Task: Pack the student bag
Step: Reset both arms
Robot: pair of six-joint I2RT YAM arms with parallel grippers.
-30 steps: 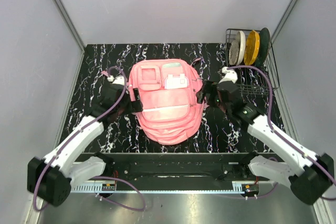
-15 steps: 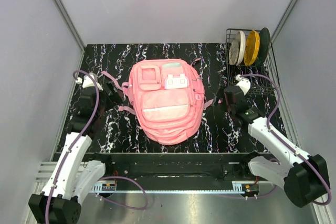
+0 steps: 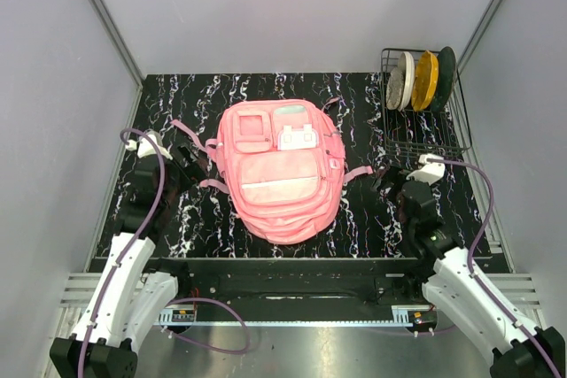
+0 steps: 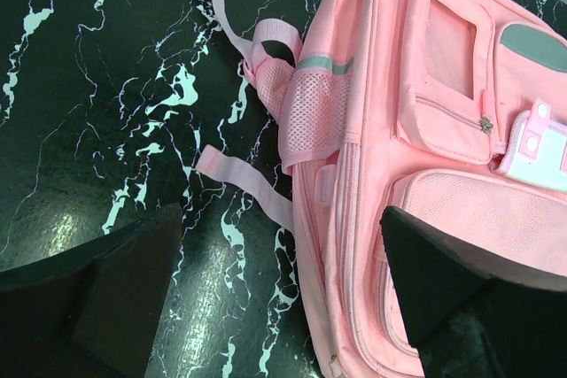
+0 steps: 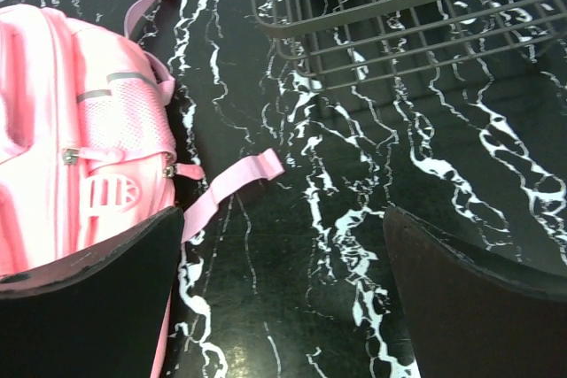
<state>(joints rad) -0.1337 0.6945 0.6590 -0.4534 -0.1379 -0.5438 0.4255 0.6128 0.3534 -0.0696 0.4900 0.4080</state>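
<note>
Hovering empty, 2 claws spread wide: left claw (image 3: 188, 158) has the pink bag (image 3: 279, 179) just right of it, right claw (image 3: 388, 183) has it just left. Risk: loose strap (image 5: 232, 181) snags a claw on approach, dragging the bag askew.

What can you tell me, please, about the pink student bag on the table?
The student bag is a soft pink fabric backpack lying flat, front up, in the middle of the black marbled table. It shows stacked front pockets, a mint-trimmed pocket, a white label, mesh side pockets and loose pink straps trailing onto the tabletop on both sides. Only the table is seen touching it.
</note>
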